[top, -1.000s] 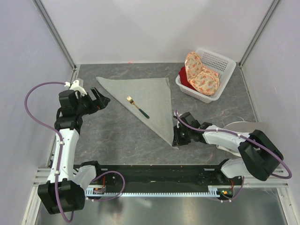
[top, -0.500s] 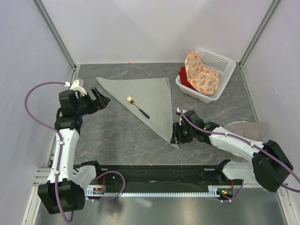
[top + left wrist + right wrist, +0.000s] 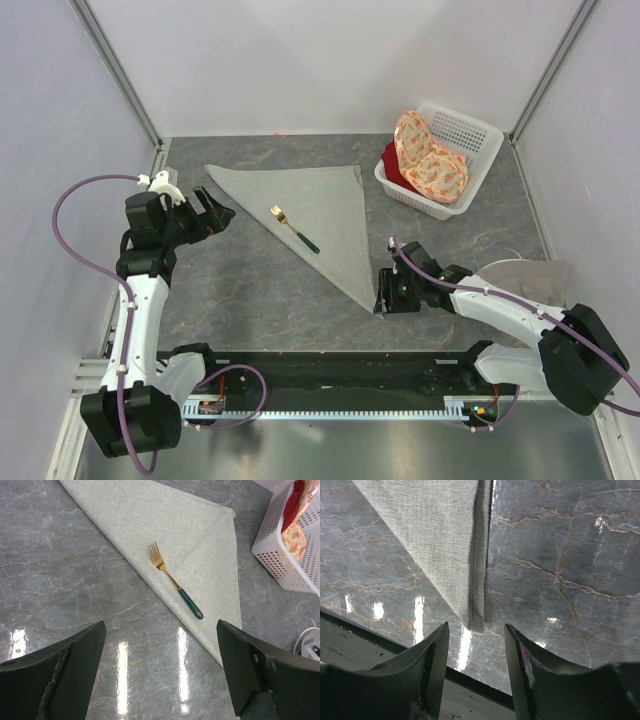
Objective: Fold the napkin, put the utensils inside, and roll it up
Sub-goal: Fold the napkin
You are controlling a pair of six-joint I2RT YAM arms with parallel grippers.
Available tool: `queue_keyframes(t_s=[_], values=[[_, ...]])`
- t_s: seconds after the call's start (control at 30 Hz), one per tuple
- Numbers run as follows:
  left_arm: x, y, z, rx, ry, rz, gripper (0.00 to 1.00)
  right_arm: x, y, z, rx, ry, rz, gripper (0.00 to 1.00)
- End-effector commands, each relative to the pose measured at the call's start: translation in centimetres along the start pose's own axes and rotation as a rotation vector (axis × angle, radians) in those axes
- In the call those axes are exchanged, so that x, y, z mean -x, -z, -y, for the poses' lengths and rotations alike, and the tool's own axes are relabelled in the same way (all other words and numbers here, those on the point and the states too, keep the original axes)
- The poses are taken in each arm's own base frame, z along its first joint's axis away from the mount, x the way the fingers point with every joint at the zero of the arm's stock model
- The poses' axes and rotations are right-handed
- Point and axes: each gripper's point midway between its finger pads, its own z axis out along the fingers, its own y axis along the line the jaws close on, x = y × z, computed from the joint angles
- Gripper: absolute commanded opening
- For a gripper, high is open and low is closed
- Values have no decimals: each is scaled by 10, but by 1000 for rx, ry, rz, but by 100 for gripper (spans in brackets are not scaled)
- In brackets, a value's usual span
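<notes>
Napkin (image 3: 435, 540) corner lies freed between newly parted right jaws; left jaws gape.

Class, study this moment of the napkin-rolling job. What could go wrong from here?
1. The slim fork, gold head and dark green handle, lies near the long edge of the folded sage-grey cloth napkin; rolling could nudge it off.
2. The right gripper, jaws open, sits at the napkin's narrow near tip; a pinch there might catch one layer and undo the fold.
</notes>
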Motion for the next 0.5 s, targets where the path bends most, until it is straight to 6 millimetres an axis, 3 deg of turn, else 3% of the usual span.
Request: queue_keyframes(t_s=[0.0, 0.47], values=[[11, 3, 7, -23, 6, 45, 99, 5, -8, 0, 0, -32, 15, 54], [11, 3, 8, -27, 6, 43, 99, -11, -23, 11, -25, -44, -44, 41]])
